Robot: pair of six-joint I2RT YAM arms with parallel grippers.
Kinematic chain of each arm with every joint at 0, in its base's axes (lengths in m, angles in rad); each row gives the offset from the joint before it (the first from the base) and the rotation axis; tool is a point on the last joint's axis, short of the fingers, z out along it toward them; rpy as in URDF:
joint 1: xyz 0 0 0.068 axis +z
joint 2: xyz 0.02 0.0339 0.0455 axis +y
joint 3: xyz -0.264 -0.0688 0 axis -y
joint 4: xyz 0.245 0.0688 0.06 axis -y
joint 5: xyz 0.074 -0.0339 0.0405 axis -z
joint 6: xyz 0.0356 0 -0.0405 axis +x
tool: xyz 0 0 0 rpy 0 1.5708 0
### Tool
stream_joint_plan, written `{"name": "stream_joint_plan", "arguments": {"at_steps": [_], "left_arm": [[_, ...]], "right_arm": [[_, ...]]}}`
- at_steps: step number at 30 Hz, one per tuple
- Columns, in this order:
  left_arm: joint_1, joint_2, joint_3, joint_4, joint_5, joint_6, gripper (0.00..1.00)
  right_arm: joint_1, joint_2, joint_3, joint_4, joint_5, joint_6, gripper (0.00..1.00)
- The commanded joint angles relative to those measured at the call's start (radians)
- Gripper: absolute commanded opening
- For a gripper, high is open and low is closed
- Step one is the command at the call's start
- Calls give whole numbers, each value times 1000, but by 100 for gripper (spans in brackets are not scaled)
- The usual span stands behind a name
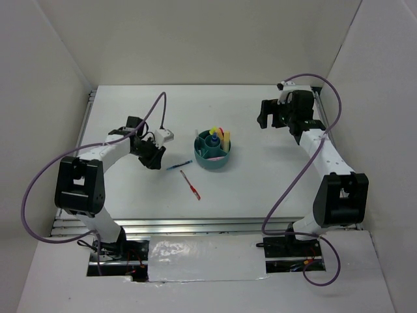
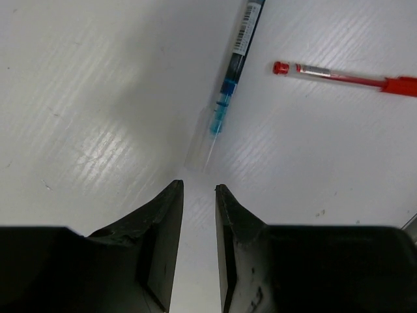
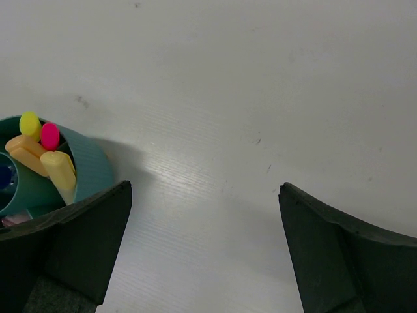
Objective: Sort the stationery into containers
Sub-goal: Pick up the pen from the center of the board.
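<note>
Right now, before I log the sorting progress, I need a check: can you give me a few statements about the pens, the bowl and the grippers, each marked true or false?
1. The red pen lies on the table. True.
2. The left gripper holds the blue pen. False: the pen lies on the table ahead of the fingertips, with nothing between the jaws.
3. The right gripper is wide open and empty. True.
4. The bowl is empty. False: markers stand in it.

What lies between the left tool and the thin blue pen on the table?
Nothing visible. Only white table separates the left tool from the thin blue pen; the thin red pen lies off to one side.
</note>
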Motion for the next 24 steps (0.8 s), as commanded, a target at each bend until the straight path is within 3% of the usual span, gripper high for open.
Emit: {"name": "stream_joint_plan", "arguments": {"at_steps": [1,24], "left_arm": [[-32,11,40,-63,-43,75,38],[-132,152,61,21,-138,67,37]], "right_arm": [[8,-5,32,20,-8,-8,100],[9,-20,13,27,-2,-16,100]]}}
